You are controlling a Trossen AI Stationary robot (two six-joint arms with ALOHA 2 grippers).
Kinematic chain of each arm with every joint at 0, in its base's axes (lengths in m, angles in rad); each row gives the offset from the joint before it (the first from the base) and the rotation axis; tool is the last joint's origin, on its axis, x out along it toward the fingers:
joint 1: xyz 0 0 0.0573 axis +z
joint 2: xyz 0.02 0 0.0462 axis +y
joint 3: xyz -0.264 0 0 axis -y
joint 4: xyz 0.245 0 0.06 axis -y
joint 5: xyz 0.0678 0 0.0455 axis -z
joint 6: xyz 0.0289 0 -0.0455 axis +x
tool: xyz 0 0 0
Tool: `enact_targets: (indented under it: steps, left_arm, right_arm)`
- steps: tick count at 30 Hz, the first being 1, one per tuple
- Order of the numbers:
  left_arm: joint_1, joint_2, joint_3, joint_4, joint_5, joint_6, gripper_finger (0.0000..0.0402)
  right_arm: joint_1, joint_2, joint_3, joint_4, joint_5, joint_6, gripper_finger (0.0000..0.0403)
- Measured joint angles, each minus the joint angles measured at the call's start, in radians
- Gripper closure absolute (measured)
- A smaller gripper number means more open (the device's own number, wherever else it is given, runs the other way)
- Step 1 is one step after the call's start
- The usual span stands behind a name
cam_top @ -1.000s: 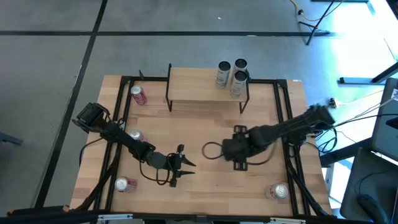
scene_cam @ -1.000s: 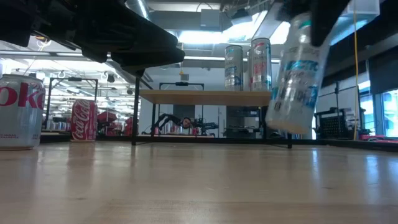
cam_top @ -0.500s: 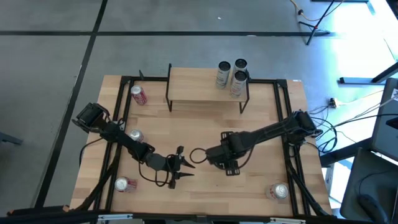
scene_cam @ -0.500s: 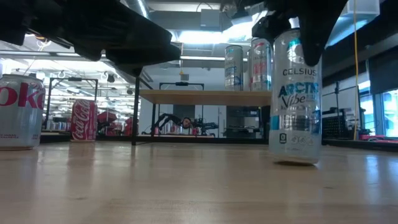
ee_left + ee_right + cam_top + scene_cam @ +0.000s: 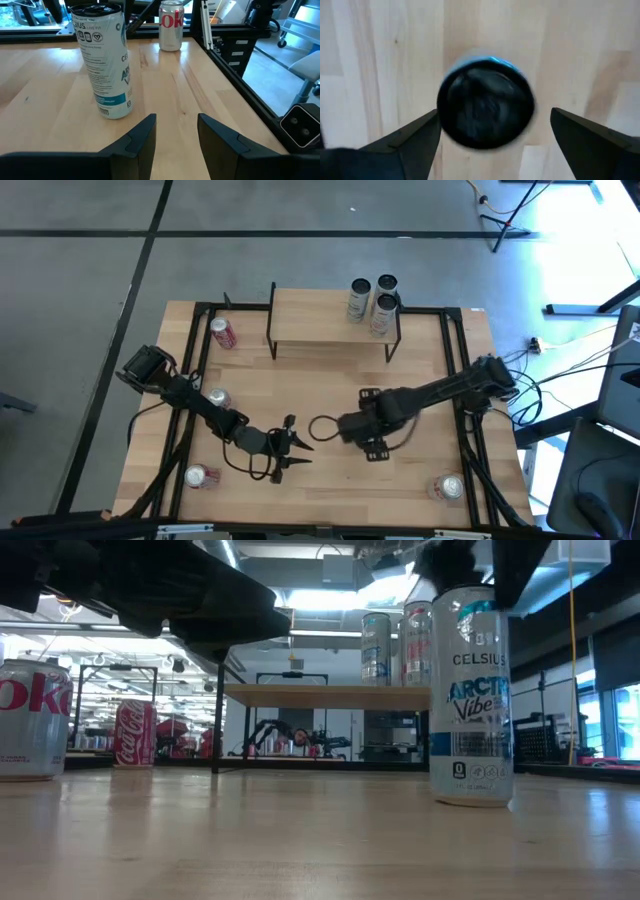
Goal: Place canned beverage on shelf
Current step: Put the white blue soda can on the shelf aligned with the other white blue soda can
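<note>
A tall white and blue Celsius can point(image 5: 470, 695) stands upright on its base on the tabletop, right of centre; it also shows in the left wrist view point(image 5: 102, 65). My right gripper point(image 5: 495, 130) is open just above the can's black top point(image 5: 486, 105), one finger on each side. My left gripper point(image 5: 175, 135) is open and empty, low over the table point(image 5: 298, 450), left of the can. The shelf point(image 5: 335, 315) stands at the far edge with three cans point(image 5: 372, 300) at its right end.
A red Coke can point(image 5: 223, 333) stands left of the shelf. A Diet Coke can point(image 5: 217, 398) stands at the left edge. Two more cans are near the front corners point(image 5: 202, 476) point(image 5: 449, 487). The shelf's left part point(image 5: 300, 695) is bare.
My right gripper has moved toward the table's left and down with the Celsius can, which was tilted and lifted clear and now stands upright on the table. The gripper has then let go and risen slightly above the can's top.
</note>
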State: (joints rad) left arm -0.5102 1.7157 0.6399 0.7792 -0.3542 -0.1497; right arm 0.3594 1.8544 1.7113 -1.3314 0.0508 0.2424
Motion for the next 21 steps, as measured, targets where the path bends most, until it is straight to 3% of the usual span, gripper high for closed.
enact_targets:
  steps: [4, 9, 15, 21]
  left_arm:
    - [0.000, 0.000, 0.000, 0.000, 0.000, 0.000, 0.0264]
    - [0.001, 0.000, 0.000, 0.000, -0.001, 0.000, 0.0264]
    - [0.001, 0.000, 0.000, 0.000, -0.035, -0.004, 0.0264]
    - [0.002, 0.000, 0.000, 0.000, -0.048, -0.008, 0.0264]
  right_arm:
    - [0.051, -0.112, -0.069, 0.039, 0.084, 0.048, 0.0047]
    - [0.099, -0.325, -0.260, 0.174, 0.197, 0.118, 0.0052]
    - [0.141, -0.622, -0.601, 0.583, 0.408, 0.124, 0.0052]
    - [0.137, -0.740, -0.836, 0.964, 0.385, 0.252, 0.0052]
